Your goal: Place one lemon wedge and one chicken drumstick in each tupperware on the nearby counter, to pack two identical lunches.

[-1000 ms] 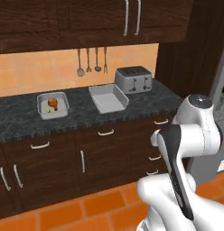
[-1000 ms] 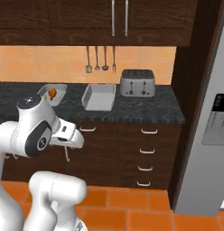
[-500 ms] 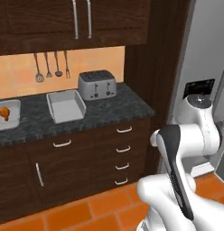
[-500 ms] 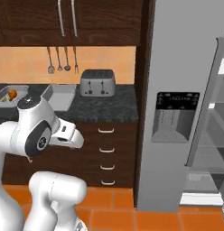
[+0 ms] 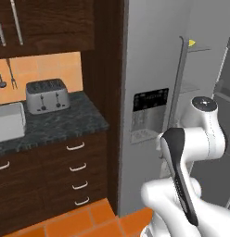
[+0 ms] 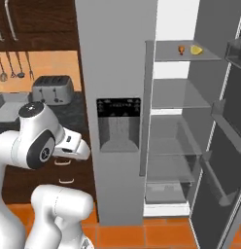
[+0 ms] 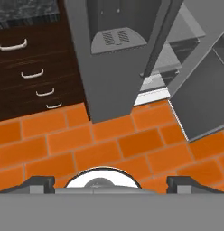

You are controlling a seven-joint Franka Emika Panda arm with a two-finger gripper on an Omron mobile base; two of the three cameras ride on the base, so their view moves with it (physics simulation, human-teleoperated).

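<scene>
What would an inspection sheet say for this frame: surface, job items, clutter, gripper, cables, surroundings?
Surface: dark speckled counter over wood drawers.
Job items: one tupperware at the left edge of the left base view, contents not visible; a lemon wedge and a small brown item, too small to identify, on the top shelf of the open fridge.
Clutter: toaster on the counter.
Gripper: gripper open, holding nothing, pointed at the orange tile floor.
Cables: nothing seen.
Surroundings: hanging utensils, ice dispenser.

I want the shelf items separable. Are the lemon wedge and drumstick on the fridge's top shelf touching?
Apart. The right base view shows bare shelf between the lemon wedge and the chicken drumstick.
</scene>
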